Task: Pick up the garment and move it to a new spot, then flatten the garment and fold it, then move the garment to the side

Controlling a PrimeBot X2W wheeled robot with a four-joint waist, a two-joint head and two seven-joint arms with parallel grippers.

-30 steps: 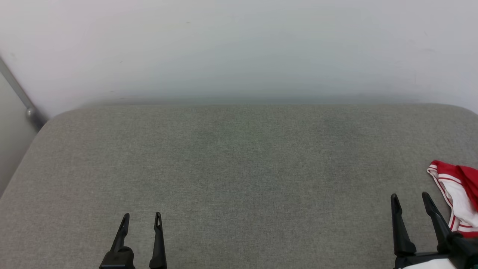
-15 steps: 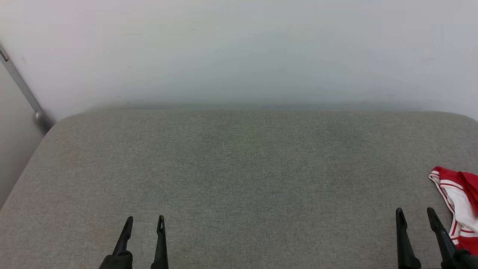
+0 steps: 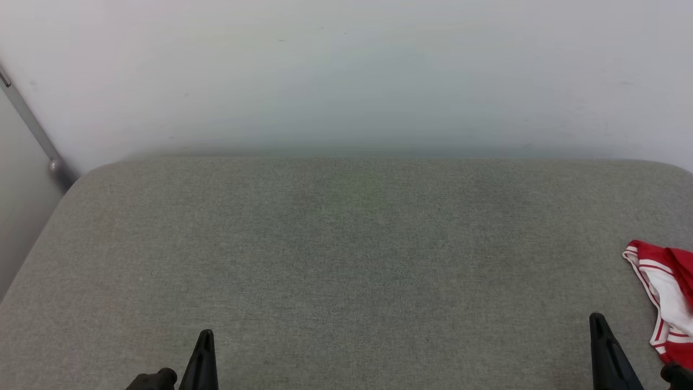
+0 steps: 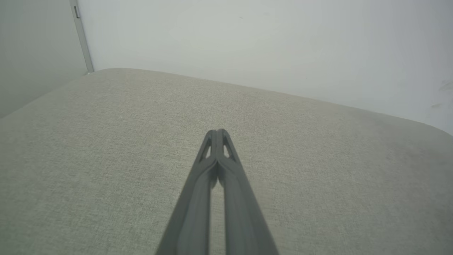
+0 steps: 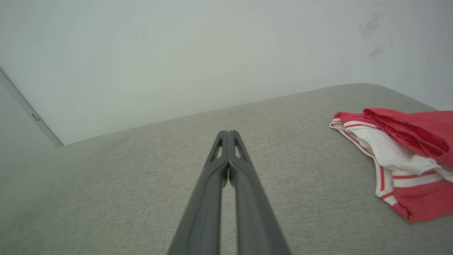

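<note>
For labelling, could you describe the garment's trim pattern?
Garment trim: white, thin red stripes; right wrist view.

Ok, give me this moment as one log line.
left tool: shut, empty | right tool: shut, empty | garment: bunched on cushion, right of right tool, not held

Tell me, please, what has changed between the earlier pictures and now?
The left gripper and the right gripper both shut their fingers on nothing and drew back a little toward the bottom of the head view. The garment stayed where it was, bunched at the right edge of the grey surface, untouched.
</note>
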